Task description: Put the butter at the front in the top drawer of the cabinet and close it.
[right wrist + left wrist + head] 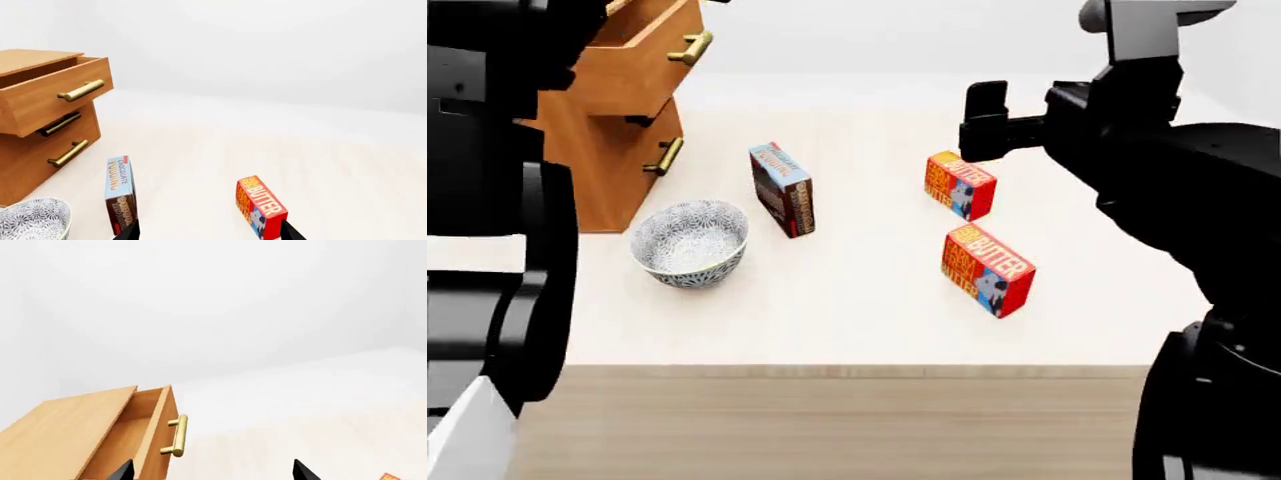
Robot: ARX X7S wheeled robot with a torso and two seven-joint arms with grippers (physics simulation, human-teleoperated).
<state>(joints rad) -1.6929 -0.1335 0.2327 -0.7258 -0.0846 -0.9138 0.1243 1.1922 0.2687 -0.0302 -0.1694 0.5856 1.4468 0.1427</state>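
cabinet (601,170): far-left on surface (854,310) | top drawer (57,92): pulled out, ready for loading | butter (988,268): front carton, on surface, ungrasped | right hand (988,125): apart, above rear carton | left hand (213,475): apart, empty, near drawer

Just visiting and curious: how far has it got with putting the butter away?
Done: the top drawer of the cabinet stands open. In hand: the right gripper, open and empty, hangs near a butter carton. Left: both cartons lie on the table; the front butter needs grasping, placing inside, then closing the drawer.
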